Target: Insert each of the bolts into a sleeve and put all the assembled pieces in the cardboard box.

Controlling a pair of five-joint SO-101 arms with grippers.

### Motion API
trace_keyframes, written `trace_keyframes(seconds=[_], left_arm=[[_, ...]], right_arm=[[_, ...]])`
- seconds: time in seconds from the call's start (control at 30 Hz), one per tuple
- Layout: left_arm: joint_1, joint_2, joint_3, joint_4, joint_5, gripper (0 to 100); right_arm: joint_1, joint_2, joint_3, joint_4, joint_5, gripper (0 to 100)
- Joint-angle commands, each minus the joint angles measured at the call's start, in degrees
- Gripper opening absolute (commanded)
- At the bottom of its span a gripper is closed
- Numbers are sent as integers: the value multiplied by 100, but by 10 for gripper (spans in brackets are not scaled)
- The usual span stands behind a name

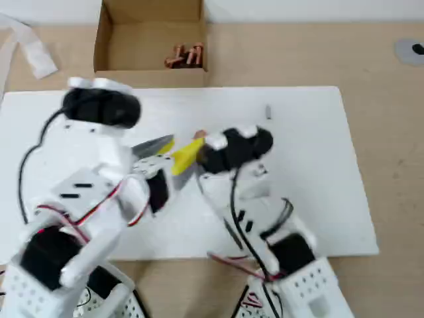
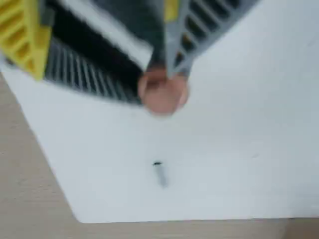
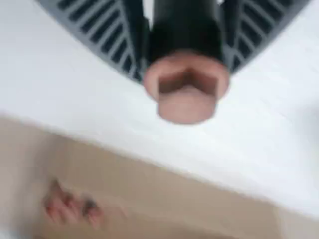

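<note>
A copper sleeve [image 1: 199, 135] is held just above the white board [image 1: 311, 179], with my right gripper [image 1: 200, 142] shut on it. In the right wrist view the sleeve [image 3: 187, 97] sticks out from between the ribbed grey fingers [image 3: 104, 30] and shows a hex-shaped hollow. The left gripper [image 1: 162, 147] sits close beside it on the left, and its wrist view looks past the sleeve [image 2: 162, 94]. One small bolt [image 1: 268, 111] [image 2: 159, 173] lies loose on the board, farther back and to the right. Copper pieces [image 1: 185, 56] [image 3: 70, 209] lie inside the cardboard box [image 1: 103, 46].
The box stands behind the board's far edge, left of centre. A white strip [image 1: 33, 53] lies on the tan table at the far left, and a grey disc [image 1: 409, 50] at the far right. Both arm bases and their cables [image 1: 232, 199] fill the near side.
</note>
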Motion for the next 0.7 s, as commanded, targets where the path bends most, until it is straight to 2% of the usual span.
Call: trace_keyframes(seconds=[0.0, 0.17, 0.47, 0.67], left_arm=[[-343, 13, -862, 545, 9, 171], [-1222, -13, -1160, 897, -9, 171], [-2646, -22, -1152, 1591, -791, 171], [-3341, -31, -536, 1644, -958, 171]], right_arm=[[453, 831, -884, -62, -193, 9], [567, 2264, -2422, -105, -202, 9], [576, 4998, -5077, -273, -176, 9], [576, 7099, -7134, -273, -167, 9]])
